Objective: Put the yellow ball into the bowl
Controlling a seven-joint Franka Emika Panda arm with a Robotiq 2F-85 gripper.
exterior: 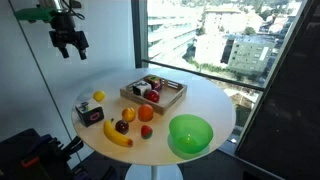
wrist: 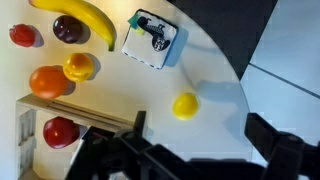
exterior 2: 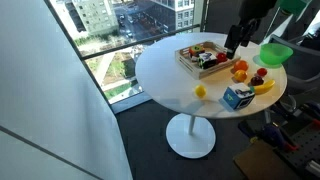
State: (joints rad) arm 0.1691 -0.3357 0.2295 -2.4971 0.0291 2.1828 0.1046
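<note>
The yellow ball (exterior: 99,97) lies alone on the white round table near its edge; it also shows in an exterior view (exterior 2: 200,91) and in the wrist view (wrist: 185,105). The green bowl (exterior: 190,135) stands empty at the opposite side of the table, also seen in an exterior view (exterior 2: 275,54); it is out of the wrist view. My gripper (exterior: 68,40) hangs high above the table, open and empty, and shows in the wrist view (wrist: 200,135) with the ball just beyond the gap between its fingers.
A wooden tray (exterior: 153,93) with several items stands at the back. A banana (exterior: 118,137), an orange fruit (exterior: 146,113), small red fruits (exterior: 123,127) and a small box (exterior: 90,113) lie between ball and bowl. Windows stand along one side of the table (exterior: 215,105).
</note>
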